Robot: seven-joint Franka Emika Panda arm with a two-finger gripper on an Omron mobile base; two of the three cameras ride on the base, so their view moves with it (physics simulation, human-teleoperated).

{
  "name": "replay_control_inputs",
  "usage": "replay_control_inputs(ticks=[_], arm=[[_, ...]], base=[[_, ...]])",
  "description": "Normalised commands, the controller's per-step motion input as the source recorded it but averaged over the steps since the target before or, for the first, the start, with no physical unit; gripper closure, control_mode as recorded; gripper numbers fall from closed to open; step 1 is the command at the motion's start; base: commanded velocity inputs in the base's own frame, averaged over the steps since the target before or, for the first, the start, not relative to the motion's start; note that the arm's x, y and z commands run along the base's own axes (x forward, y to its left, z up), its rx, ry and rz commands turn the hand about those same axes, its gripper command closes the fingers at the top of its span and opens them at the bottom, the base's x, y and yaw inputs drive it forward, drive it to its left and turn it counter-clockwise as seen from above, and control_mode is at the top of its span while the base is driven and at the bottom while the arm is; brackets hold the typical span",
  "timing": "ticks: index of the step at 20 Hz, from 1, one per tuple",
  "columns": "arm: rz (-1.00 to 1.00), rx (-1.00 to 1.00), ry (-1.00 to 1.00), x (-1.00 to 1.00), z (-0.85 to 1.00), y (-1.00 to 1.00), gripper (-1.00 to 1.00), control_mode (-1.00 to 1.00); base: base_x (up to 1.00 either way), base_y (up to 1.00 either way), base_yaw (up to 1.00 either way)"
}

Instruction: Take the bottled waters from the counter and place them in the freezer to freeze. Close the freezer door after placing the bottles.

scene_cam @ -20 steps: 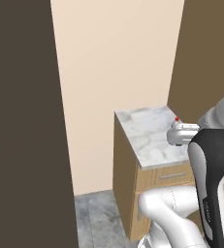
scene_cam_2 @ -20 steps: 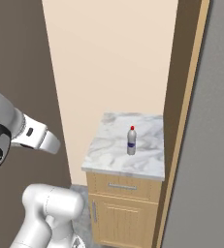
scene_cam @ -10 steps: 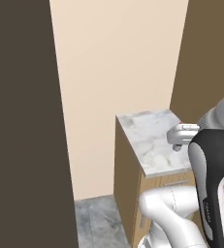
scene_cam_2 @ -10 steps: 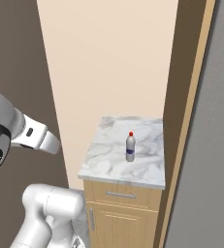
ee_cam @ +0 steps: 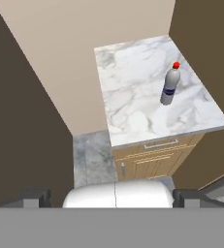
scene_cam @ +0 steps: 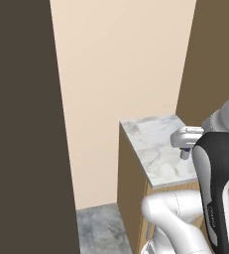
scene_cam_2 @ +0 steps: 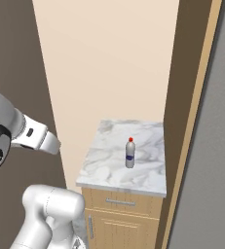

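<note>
Hand (ee_cam: 111, 196) is wide open and holds nothing, high above the surface (scene_cam_2: 104, 168) — the red-capped bottle (scene_cam_2: 129, 153) stands upright there, well apart. I judge it is the approach step; next it must descend and close around the bottle

Flat, even rendered light, moderately bright, no glare. The bottle (ee_cam: 170, 86) casts only a faint shadow on the marble counter (ee_cam: 133, 97). Edges look soft and low-resolution, without lens distortion.
</note>
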Motion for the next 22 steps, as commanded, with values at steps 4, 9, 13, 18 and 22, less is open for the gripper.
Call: replay_control_inputs(ticks=[4,9,13,18,22], arm=[[0.0,0.0,0.0,0.02,0.0,0.02,-1.0,-1.0],[0.01,0.0,-0.02,0.04,0.0,-0.02,-1.0,-1.0],[0.13,0.0,-0.1,0.45,0.0,-0.42,-1.0,-1.0],[0.18,0.01,-0.04,0.66,0.0,-0.48,-1.0,-1.0],[0.16,0.0,-0.09,0.5,-0.06,-0.33,-1.0,-1.0]], base=[[0.05,0.04,0.0],[0.0,0.0,0.0],[0.0,0.0,0.0],[0.0,0.0,0.0],[0.0,0.0,0.0]])
